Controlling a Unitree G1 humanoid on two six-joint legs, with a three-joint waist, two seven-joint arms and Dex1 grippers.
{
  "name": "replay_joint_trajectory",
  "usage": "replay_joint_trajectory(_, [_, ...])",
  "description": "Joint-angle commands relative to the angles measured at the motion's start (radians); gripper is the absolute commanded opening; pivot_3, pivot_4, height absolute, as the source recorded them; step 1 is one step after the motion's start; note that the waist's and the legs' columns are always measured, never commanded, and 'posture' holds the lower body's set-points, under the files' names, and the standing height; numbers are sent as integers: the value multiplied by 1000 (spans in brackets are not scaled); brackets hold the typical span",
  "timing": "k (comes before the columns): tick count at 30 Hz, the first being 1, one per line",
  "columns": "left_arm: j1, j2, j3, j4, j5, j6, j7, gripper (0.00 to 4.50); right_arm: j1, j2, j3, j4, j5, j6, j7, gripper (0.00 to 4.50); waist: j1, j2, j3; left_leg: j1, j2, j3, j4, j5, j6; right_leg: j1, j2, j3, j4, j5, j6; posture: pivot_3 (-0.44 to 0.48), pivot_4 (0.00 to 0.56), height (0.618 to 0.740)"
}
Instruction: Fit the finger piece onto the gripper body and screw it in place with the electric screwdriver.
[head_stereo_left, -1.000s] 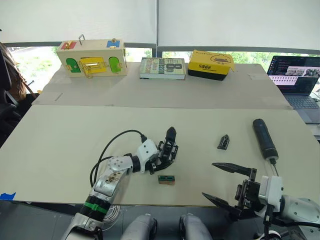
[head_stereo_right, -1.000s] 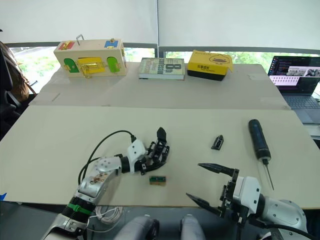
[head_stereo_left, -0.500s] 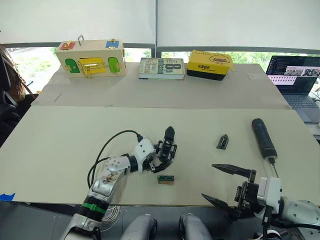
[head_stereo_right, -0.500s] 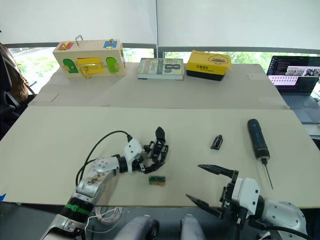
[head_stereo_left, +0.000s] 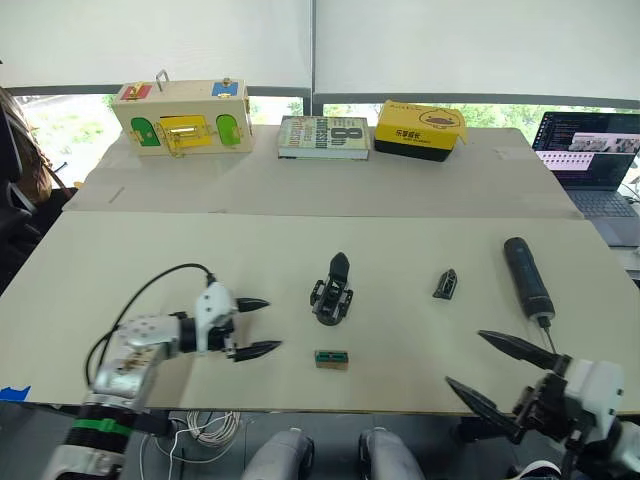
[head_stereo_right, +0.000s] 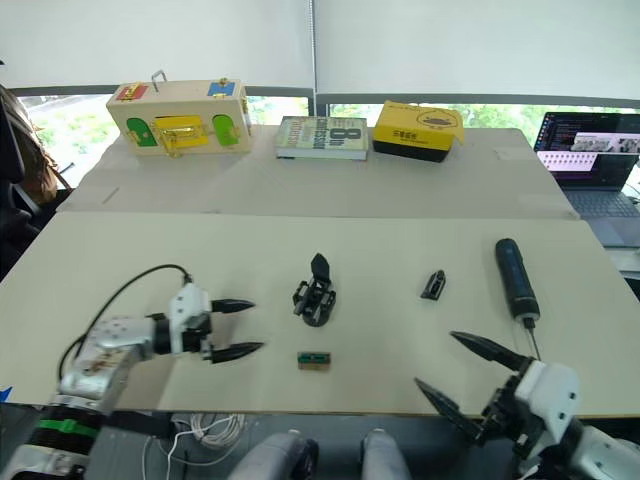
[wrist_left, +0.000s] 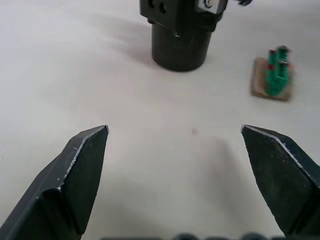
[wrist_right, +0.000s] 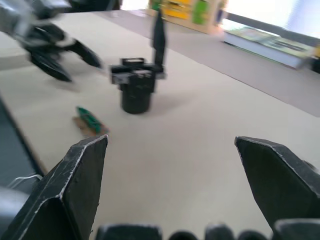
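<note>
Left gripper (head_stereo_left: 255, 326): lower left, fingers spread, empty. Right gripper (head_stereo_left: 490, 365): lower right, fingers spread, empty. Gripper body (head_stereo_left: 332, 294): centre, upright on table (head_stereo_left: 130, 260). Finger piece (head_stereo_left: 446, 284): right of centre. Screwdriver (head_stereo_left: 528, 278): far right. Green-topped block (head_stereo_left: 332, 358): below body.

One gripper body (head_stereo_left: 332, 296), one finger piece (head_stereo_left: 446, 284) and one electric screwdriver (head_stereo_left: 528, 277) were counted on the table. One green-topped block (head_stereo_left: 332, 358), one book (head_stereo_left: 324, 136), one yellow box (head_stereo_left: 421, 129), one wooden latch box (head_stereo_left: 184, 117) and, at the right edge of the frame, apparently one laptop (head_stereo_left: 594, 150) were seen.
</note>
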Motion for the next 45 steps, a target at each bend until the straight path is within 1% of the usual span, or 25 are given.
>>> replay_joint_trajectory(1, [-15,56,67,10,-69,25,-72,4483,55,54,-64,-35,-48,12,-94,4500,1,0,0,1,0,0,0,0,0,0,0,0,0,0,0,0,150,740])
replay_joint_trajectory(4, [-46,96,118,26,-130,95,-102,4483,108,87,-103,-78,-118,159,-255,4500,1,0,0,0,0,0,0,0,0,-1,0,1,1,-1,0,0,150,740])
replay_joint_trajectory(8, [-87,107,139,0,-180,162,-115,4483,126,94,-90,-146,-93,290,-332,4500,0,1,0,0,0,0,0,0,0,-2,0,1,1,-1,0,0,150,740])
replay_joint_trajectory(9, [-94,106,138,-14,-189,176,-116,4483,107,95,-92,-169,-72,338,-370,4500,-2,1,0,0,0,0,0,0,0,-2,0,1,1,-1,-1,0,150,740])
replay_joint_trajectory(11, [-106,97,134,-56,-212,209,-111,4483,29,45,-95,-229,-29,523,-474,4500,-13,1,0,0,1,0,0,-1,-1,-1,0,1,1,-1,0,0,150,740])
replay_joint_trajectory(13, [-119,89,129,-104,-245,266,-97,4483,-99,-21,-99,-258,44,726,-577,4500,-25,1,0,-1,1,0,0,0,-1,0,0,1,1,-1,0,0,150,740])
replay_joint_trajectory(16, [-141,75,135,-130,-260,301,-73,4483,-261,-98,-95,-261,137,926,-657,4500,-26,1,0,-2,1,0,0,0,-1,0,0,1,1,0,0,0,150,740])
replay_joint_trajectory(18, [-164,60,139,-145,-272,315,-52,4483,-455,-151,-54,-211,191,1120,-740,4500,-28,0,1,-1,2,0,0,0,-1,0,0,1,1,-1,-2,0,150,740])
replay_joint_trajectory(19, [-170,55,141,-153,-278,325,-43,4483,-529,-160,-44,-190,212,1198,-774,4500,-28,0,1,-2,3,0,0,0,-2,-1,1,1,1,-1,-2,0,150,740])
replay_joint_trajectory(22, [-169,40,139,-195,-284,335,-23,4483,-786,-114,19,-96,213,1407,-882,4500,-26,-1,1,-5,4,0,0,2,-3,-3,1,0,0,4,-10,0,150,740])
replay_joint_trajectory(25, [-158,34,140,-224,-291,344,-6,4483,-938,-40,50,-43,165,1530,-959,4500,-25,-1,1,-7,4,0,0,2,-3,-6,2,0,0,6,-13,0,150,740])
replay_joint_trajectory(26, [-151,31,141,-234,-291,345,1,4483,-993,9,54,-12,133,1571,-999,4500,-25,-1,1,-9,4,0,0,2,-2,-7,2,0,0,6,-15,0,150,740])
replay_joint_trajectory(27, [-141,30,142,-245,-291,344,7,4483,-1047,69,56,28,98,1587,-1041,4500,-24,-1,1,-12,4,0,0,5,3,-11,2,0,1,7,-16,0,150,740])
replay_joint_trajectory(29, [-118,31,148,-266,-290,340,14,4483,-1117,154,86,85,31,1568,-1096,4500,-27,-1,1,-14,3,0,0,7,4,-14,3,0,1,10,-17,0,150,740])
replay_joint_trajectory(30, [-112,32,149,-272,-289,338,16,4483,-1133,177,93,95,9,1565,-1103,4500,-27,-1,1,-14,3,0,0,7,4,-14,3,0,1,11,-17,0,150,740])
replay_joint_trajectory(33, [-96,36,159,-295,-297,343,23,4483,-1140,228,124,115,-67,1551,-1133,4500,-24,-1,1,-15,3,0,0,7,3,-15,4,-1,2,11,-17,0,150,740])
replay_joint_trajectory(36, [-85,40,166,-315,-306,350,30,4483,-1122,290,149,150,-131,1483,-1150,4500,-27,-1,1,-14,3,0,0,7,3,-15,4,-2,1,11,-17,0,150,740])
replay_joint_trajectory(39, [-81,40,166,-323,-309,351,34,4483,-1112,309,176,168,-183,1447,-1145,4500,-30,0,1,-14,2,1,0,6,1,-15,6,-2,2,12,-17,0,150,740])
replay_joint_trajectory(45, [-89,39,161,-322,-312,349,44,4483,-1113,345,216,203,-239,1443,-1122,4500,-38,0,1,-12,4,1,0,8,-3,-15,7,-2,4,14,-19,0,150,740])
